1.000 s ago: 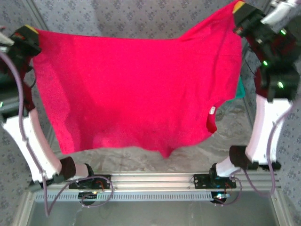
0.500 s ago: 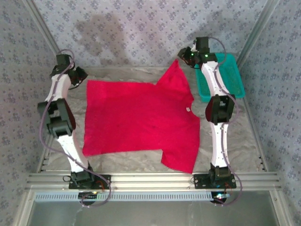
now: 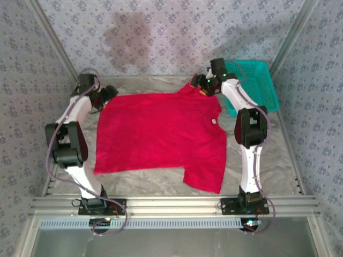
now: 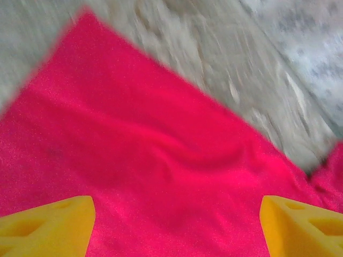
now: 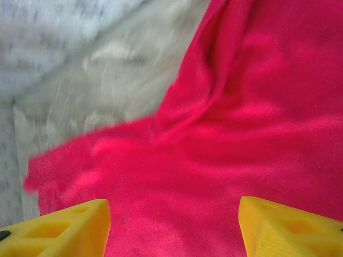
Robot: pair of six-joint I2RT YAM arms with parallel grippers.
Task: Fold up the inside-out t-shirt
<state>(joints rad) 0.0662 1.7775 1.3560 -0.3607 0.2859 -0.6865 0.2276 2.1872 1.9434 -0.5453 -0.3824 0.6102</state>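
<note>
The plain bright red cloth t-shirt (image 3: 161, 134) lies spread flat mid-table on the crinkled grey table covering (image 3: 268, 160), with one sleeve towards five o'clock. A teal plastic mesh basket (image 3: 265, 88) sits near its two o'clock. The left gripper (image 3: 107, 93) hovers at the shirt's ten o'clock corner and the right gripper (image 3: 199, 85) at its one o'clock sleeve. Both pairs of yellow jaws stand wide apart, holding nothing.

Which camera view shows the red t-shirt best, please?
The top external view: the whole red t-shirt lies spread on the table, its neck tag visible. The left wrist view gives a blurred close-up of one corner; the right wrist view, rumpled cloth at an edge.
</note>
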